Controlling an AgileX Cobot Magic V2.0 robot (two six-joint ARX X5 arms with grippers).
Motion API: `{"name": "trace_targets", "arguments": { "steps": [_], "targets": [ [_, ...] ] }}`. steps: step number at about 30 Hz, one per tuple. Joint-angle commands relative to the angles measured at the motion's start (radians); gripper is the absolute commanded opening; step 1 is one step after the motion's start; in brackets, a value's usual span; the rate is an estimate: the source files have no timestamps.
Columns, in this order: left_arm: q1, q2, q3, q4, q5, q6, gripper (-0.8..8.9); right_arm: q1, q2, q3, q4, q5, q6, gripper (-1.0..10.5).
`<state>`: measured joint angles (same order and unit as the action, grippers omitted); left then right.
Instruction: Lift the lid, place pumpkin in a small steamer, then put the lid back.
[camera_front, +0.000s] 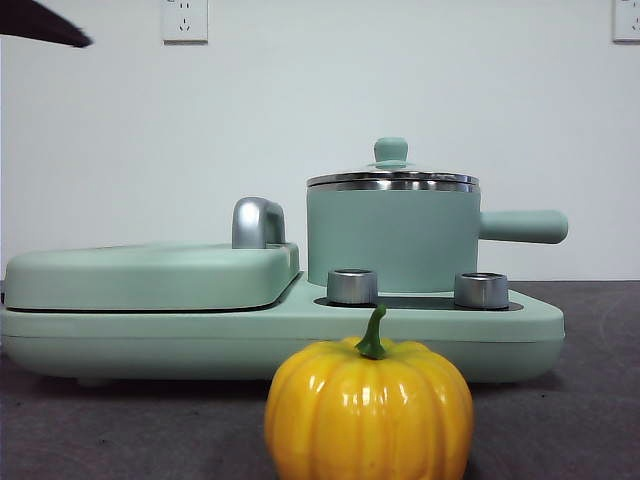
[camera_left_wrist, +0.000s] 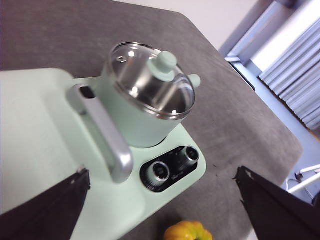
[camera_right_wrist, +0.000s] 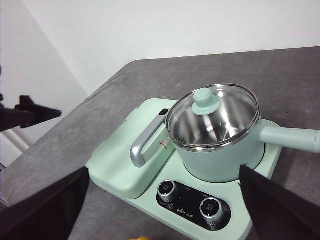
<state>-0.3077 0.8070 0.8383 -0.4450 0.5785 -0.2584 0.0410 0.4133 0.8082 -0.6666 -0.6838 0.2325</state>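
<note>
Nearest the front camera: the pumpkin (camera_front: 369, 410), glossy yellow-orange, ribbed, green stem upright, standing alone on the dark grey table (camera_front: 580, 420) just in front of the appliance and touched by nothing; it sits there apparently as the item waiting to be loaded. Behind it: the long mint-green base (camera_front: 280, 335), carrying two steel knobs (camera_front: 352, 286) on its right near edge. On the left half of the base: a wide flat hinged cover (camera_front: 150, 275), closed, with a curved steel handle (camera_front: 257, 222) at its right end. On the right half, behind the knobs: the small steamer (camera_front: 392, 238), upright, its straight side handle pointing right, well placed for access from above. Seated level on its steel rim: the lid (camera_front: 391, 178), clear glass, knob on top; through the glass the pot appears bare inside, though reflections make this uncertain. Above and nearer than the appliance: the left gripper (camera_left_wrist: 162, 212) and the right gripper (camera_right_wrist: 162, 210), each with jaws spread wide, holding nothing, both looking down on the lid from a waiting height. Far: a plain white wall with outlets (camera_front: 184, 20). Judgement: first step, lifting the lid, is not yet begun.
</note>
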Motion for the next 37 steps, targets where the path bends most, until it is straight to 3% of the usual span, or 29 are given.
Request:
{"name": "trace_targets", "arguments": {
  "steps": [1, 8, 15, 22, 27, 37],
  "targets": [
    [-0.028, 0.077, 0.069, 0.019, 0.000, 0.045, 4.78, 0.003, 0.005, 0.016, 0.007, 0.000, -0.007, 4.8],
    [-0.121, 0.307, 0.241, 0.000, -0.056, 0.140, 4.78, 0.003, 0.005, 0.016, 0.006, 0.000, -0.004, 4.8],
    [-0.226, 0.550, 0.493, -0.095, -0.193, 0.286, 4.78, 0.003, 0.005, 0.016, -0.002, 0.000, -0.005, 4.8],
    [-0.309, 0.752, 0.669, -0.067, -0.250, 0.377, 4.77, 0.003, 0.005, 0.016, -0.034, 0.000, -0.016, 4.8],
    [-0.341, 0.849, 0.695, 0.051, -0.258, 0.428, 4.75, 0.003, 0.005, 0.016, -0.041, 0.000, -0.037, 4.8],
    [-0.369, 0.967, 0.695, 0.179, -0.266, 0.437, 4.68, 0.003, 0.005, 0.016, -0.041, 0.000, -0.039, 4.8]
  ]
}}
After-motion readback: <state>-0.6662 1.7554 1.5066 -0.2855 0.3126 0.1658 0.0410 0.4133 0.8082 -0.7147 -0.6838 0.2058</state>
